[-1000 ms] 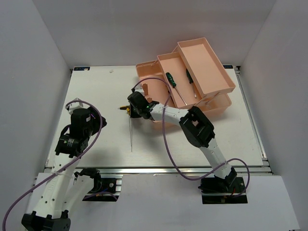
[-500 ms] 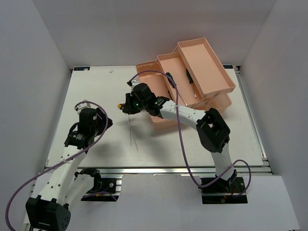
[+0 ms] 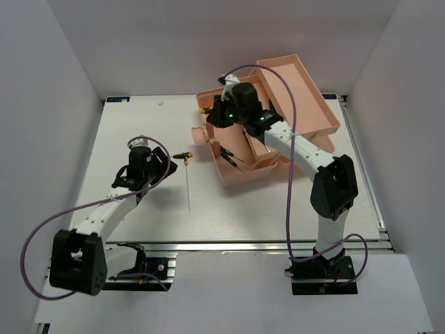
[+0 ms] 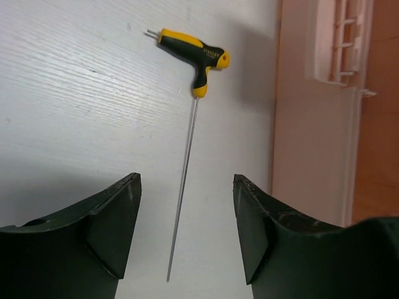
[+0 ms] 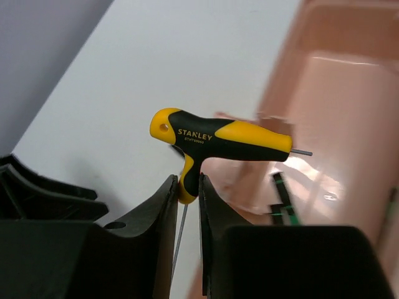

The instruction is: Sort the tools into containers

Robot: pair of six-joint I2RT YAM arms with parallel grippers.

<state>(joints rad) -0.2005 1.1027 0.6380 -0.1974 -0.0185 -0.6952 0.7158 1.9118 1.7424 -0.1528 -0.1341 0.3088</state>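
1. yellow-black t-handle key [image 5: 218, 140] is pinched at its stem in your right gripper [image 5: 187, 185], seemingly above the pink toolbox [image 3: 235, 175].
2. your left gripper [image 4: 186, 205], jaws spread, hovers over a second key [image 4: 193, 53] lying on the table [image 4: 75, 93].

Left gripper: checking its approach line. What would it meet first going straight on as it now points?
Likely the hex key's thin shaft, lying on the table between the left gripper's open fingers; depth is unclear.

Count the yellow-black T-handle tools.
2: one T-handle tool lies on the table left of the toolbox; the right gripper holds the other over it. Others may be hidden.
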